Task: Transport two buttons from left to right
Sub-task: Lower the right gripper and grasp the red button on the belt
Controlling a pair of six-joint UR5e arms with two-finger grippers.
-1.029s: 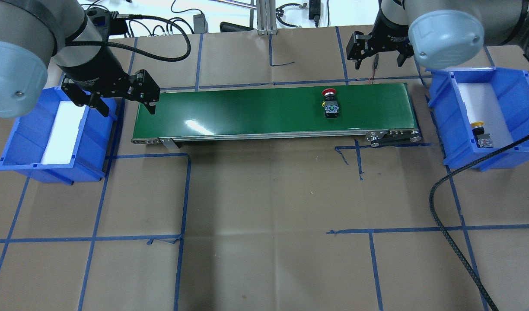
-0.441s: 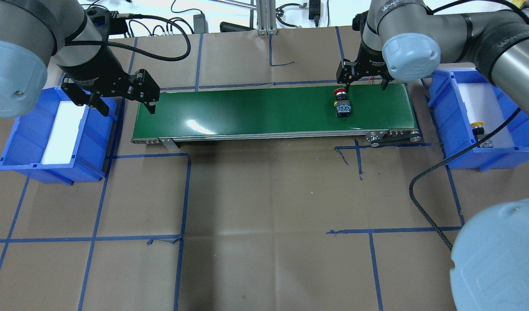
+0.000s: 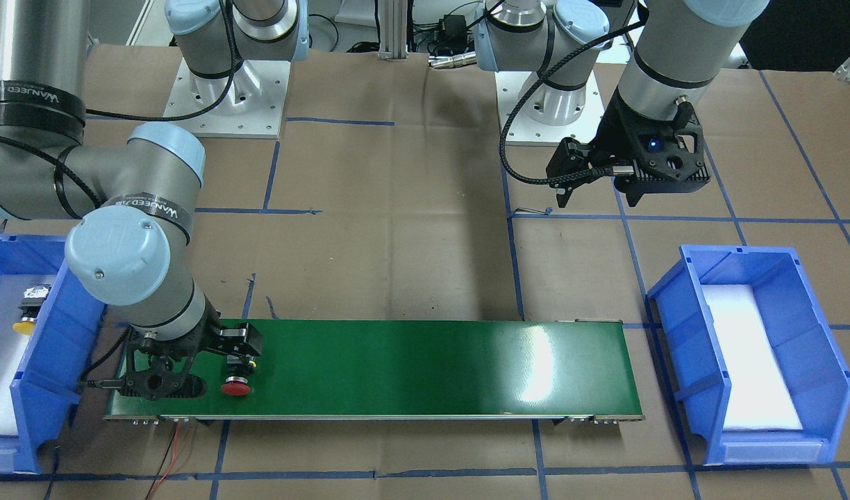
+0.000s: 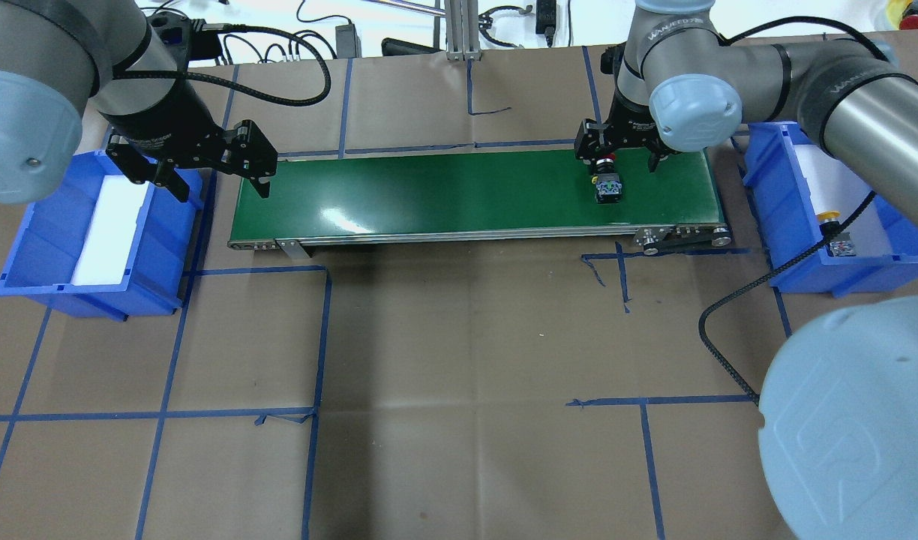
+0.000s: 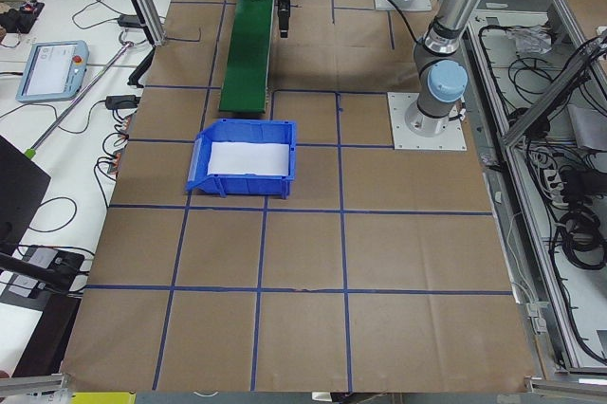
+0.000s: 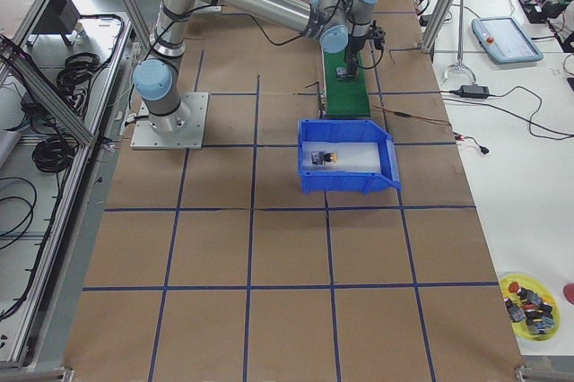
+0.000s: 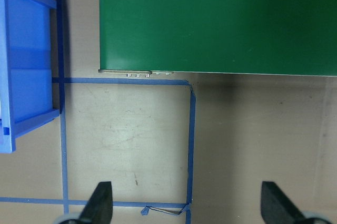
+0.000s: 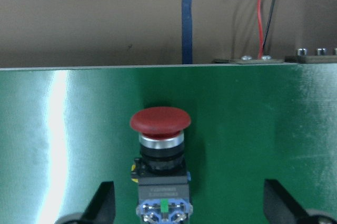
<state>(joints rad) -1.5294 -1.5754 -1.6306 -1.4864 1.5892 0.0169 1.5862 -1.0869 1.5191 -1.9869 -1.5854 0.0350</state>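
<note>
The red button (image 4: 607,185) lies on its side on the green conveyor belt (image 4: 429,195) near the belt's right end; the right wrist view shows its red cap (image 8: 160,120) pointing to the belt's far edge. My right gripper (image 4: 617,154) is open and hangs right over it, one finger on each side, apart from it. The yellow button (image 4: 834,229) lies in the blue right bin (image 4: 778,214). My left gripper (image 4: 215,180) is open and holds nothing, above the table in front of the belt's left end beside the blue left bin (image 4: 163,244).
Both bins have a white liner. A black cable (image 4: 729,300) hangs from my right arm over the table in front of the right bin. Red and black wires (image 8: 266,13) run at the belt's far edge. Blue tape lines cross the brown table.
The red button has ridden further right along the belt. My right gripper has come almost straight down over the button. The left arm has not moved.
</note>
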